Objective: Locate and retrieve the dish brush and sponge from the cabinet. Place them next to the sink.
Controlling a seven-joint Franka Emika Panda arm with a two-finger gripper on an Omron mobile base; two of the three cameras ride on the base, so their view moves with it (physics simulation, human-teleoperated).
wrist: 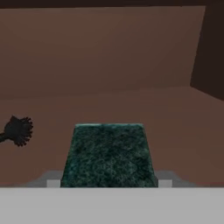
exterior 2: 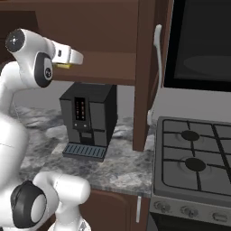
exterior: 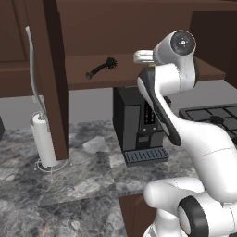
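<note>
The sponge (wrist: 107, 153), its dark green layer facing up, is held above the cabinet shelf (wrist: 144, 105) between my fingertips. My gripper (wrist: 109, 182) is shut on it, one fingertip against each side. In the right base view a yellow edge of the sponge (exterior 2: 63, 66) peeks out under my hand, which is reaching into the cabinet (exterior 2: 106, 67). The black dish brush (exterior: 101, 68) lies on the same shelf (exterior: 88, 79) to the left of my hand, and its bristly head (wrist: 18, 130) shows at the left of the hand view. The sink is out of view.
An open cabinet door (exterior: 54, 88) with a long silver handle (exterior: 33, 65) stands left of the shelf, and another door (exterior 2: 145, 67) right of it. Below are a black coffee machine (exterior: 139, 127) and a paper towel roll (exterior: 44, 141) on the marble counter, and a gas stove (exterior 2: 198, 162) to its right.
</note>
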